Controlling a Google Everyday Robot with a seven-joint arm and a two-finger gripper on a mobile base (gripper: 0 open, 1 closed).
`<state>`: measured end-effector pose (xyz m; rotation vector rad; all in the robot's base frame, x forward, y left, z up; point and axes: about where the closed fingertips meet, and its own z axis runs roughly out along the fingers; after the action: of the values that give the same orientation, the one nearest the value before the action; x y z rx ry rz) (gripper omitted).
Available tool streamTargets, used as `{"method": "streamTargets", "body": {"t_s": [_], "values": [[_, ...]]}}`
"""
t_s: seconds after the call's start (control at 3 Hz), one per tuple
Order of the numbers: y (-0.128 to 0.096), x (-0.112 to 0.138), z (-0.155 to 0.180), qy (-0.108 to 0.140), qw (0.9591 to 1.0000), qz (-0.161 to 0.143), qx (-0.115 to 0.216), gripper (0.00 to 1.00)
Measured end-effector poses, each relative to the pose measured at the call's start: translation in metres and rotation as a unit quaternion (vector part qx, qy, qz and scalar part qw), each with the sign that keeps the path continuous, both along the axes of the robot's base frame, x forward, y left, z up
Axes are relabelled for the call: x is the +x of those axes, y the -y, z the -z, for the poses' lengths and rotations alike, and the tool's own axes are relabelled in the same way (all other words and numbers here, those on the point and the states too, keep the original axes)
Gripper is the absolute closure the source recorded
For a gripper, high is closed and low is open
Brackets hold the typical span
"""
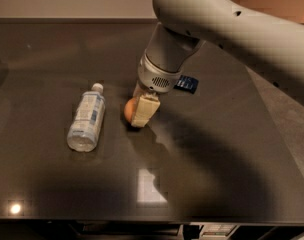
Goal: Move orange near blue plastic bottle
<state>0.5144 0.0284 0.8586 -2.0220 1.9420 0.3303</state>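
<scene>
on the dark glossy desk (pixel 227 184), the clear plastic bottle with white cap and blue label (pixel 87 123) lies on its side. just right of it, not touching, the round smooth-skinned orange (pixel 128 110) sits pinched, it seems, in the cream-fingered end effector (pixel 136 111). probably firm, light, apt to roll: hold across its middle. behind lies a flat dark blue packet (pixel 186 84).

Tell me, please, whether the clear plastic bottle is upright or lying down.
Lying down: the clear plastic bottle rests lengthwise on the dark table. The tool grips the round orange fruit beside it.
</scene>
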Motion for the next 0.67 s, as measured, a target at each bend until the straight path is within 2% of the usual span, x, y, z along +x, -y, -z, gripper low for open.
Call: {"method": "streamTargets", "body": {"t_s": [0.33,0.67], "values": [[0.0002,-0.0014,-0.0002,-0.001,1.0000,-0.001,-0.003,1.00],[-0.0093,-0.0046,-0.0012,-0.005,0.9999,-0.012,-0.009,1.00]]}}
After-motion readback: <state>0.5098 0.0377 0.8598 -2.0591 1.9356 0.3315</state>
